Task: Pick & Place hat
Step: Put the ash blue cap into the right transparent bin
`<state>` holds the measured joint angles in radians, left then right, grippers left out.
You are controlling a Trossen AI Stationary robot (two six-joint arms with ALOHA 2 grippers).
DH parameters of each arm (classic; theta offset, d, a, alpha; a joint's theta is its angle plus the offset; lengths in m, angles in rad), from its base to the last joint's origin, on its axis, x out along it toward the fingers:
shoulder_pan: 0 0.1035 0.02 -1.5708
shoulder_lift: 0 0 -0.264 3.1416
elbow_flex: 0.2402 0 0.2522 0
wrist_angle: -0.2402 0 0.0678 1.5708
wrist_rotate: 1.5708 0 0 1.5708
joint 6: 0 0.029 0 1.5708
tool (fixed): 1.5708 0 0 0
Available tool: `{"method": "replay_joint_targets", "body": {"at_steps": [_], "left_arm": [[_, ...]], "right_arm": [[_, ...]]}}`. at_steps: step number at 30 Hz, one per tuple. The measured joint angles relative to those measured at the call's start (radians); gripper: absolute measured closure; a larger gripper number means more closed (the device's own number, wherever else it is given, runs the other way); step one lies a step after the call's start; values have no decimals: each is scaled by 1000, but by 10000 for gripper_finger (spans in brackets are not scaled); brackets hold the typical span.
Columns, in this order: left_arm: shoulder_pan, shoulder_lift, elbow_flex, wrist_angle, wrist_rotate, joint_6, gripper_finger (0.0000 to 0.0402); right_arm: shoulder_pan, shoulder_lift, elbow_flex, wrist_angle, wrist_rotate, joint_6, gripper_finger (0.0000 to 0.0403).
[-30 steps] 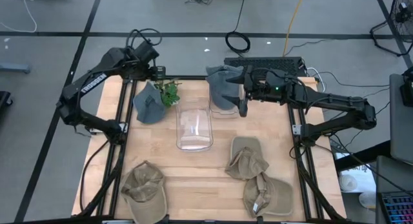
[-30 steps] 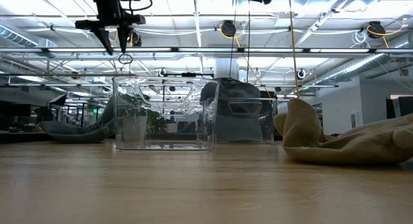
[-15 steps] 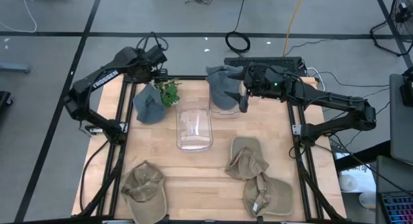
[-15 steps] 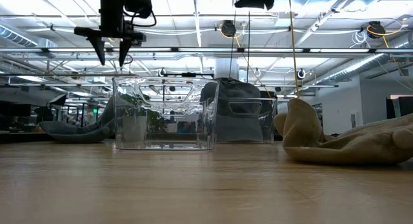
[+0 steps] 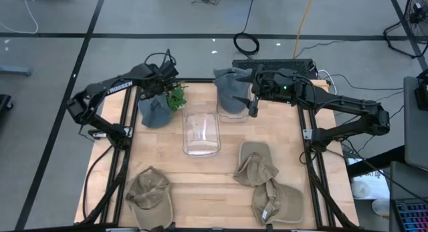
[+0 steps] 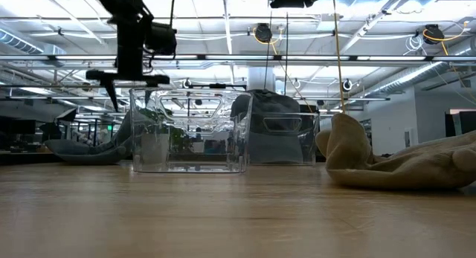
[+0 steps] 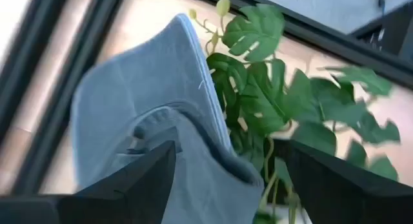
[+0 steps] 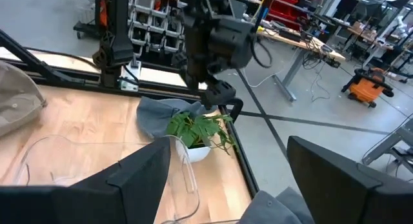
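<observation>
High view: left gripper (image 5: 160, 85) poised over grey hat (image 5: 155, 110) near far left corner of tabletop (image 5: 221, 175), fingers spread apart and straddling hat's crown in left wrist view, nothing clamped. Grey hat (image 7: 161, 146) lying on the wood just beside small potted plant (image 5: 176, 96), leaves touching its edge. Right gripper (image 5: 253, 106) hovering at far edge of tabletop, right of centre, just beside second grey hat (image 5: 232, 88), fingers apart, holding nothing. Second grey hat sitting in a clear bin (image 5: 233, 111) against far edge. Larger clear bin (image 5: 202, 128) at tabletop centre, toward far side, contents not discernible. Three tan hats on near half: one (image 5: 150, 195) at near left corner, one (image 5: 255, 164) right of centre, one (image 5: 277, 202) toward near right corner, the last two touching. Low view: left gripper (image 6: 132, 91) hanging just behind larger clear bin (image 6: 190, 130), tan hat (image 6: 394, 165) resting at right. Right wrist view: plant (image 8: 197, 130) and grey hat (image 8: 161, 117) beneath left arm.
</observation>
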<state>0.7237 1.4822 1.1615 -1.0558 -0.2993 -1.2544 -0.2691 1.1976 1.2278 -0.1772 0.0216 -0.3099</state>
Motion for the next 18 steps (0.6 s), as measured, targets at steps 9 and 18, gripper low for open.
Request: {"method": "replay_joint_targets", "body": {"at_steps": [9, 18], "left_arm": [[72, 0, -65, 62, -16, -61, 103], [113, 0, -74, 72, 2, 0, 107]], "right_arm": [[-14, 0, 0, -56, -2, 0, 103], [-73, 0, 0, -60, -7, -24, 103]]}}
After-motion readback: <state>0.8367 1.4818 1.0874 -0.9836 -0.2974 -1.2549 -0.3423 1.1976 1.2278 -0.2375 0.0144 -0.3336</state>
